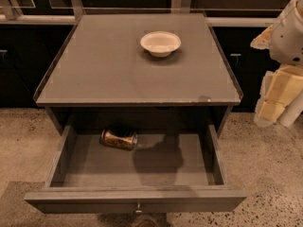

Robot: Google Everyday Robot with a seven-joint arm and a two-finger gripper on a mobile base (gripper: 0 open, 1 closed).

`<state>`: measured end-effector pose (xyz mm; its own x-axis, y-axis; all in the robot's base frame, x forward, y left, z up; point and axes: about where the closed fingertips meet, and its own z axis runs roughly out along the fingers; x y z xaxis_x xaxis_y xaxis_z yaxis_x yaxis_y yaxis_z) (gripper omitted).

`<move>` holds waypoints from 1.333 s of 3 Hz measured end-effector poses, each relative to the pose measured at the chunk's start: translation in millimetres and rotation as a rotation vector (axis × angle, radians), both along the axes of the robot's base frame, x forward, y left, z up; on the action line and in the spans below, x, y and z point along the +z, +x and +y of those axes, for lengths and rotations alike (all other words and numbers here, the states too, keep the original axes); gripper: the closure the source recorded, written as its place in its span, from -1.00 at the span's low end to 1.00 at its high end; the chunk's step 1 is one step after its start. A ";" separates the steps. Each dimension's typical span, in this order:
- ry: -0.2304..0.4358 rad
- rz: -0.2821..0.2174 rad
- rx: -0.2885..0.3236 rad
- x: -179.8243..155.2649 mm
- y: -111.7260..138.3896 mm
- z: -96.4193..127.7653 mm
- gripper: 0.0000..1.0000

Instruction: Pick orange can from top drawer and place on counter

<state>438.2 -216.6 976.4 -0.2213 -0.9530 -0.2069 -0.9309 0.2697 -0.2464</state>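
Note:
The orange can [119, 139] lies on its side in the open top drawer [94, 200], at the back left of the drawer floor, partly under the counter's front edge. The drawer is pulled out fully, and its small knob [138, 208] shows at the centre of the front panel. The grey counter [109, 74] spreads above it. My gripper [274, 100] hangs at the right edge of the view, off the counter's right side and well away from the can, above floor level. It holds nothing that I can see.
A white bowl [160, 43] sits on the counter near its back centre. Dark cabinets [28, 65] run behind the counter. Speckled beige floor [265, 174] surrounds the cabinet. A shadow falls across the drawer floor to the right of the can.

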 end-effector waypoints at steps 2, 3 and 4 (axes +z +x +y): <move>0.032 -0.041 -0.005 -1.0 -5.7 -0.8 -1.00; 0.106 -0.093 -0.026 -8.0 -25.8 5.0 -1.00; 0.284 -0.058 -0.082 -71.9 -39.4 24.9 -1.00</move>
<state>398.7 -191.7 904.5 -0.2751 -0.8344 -0.4776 -0.8896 0.4093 -0.2027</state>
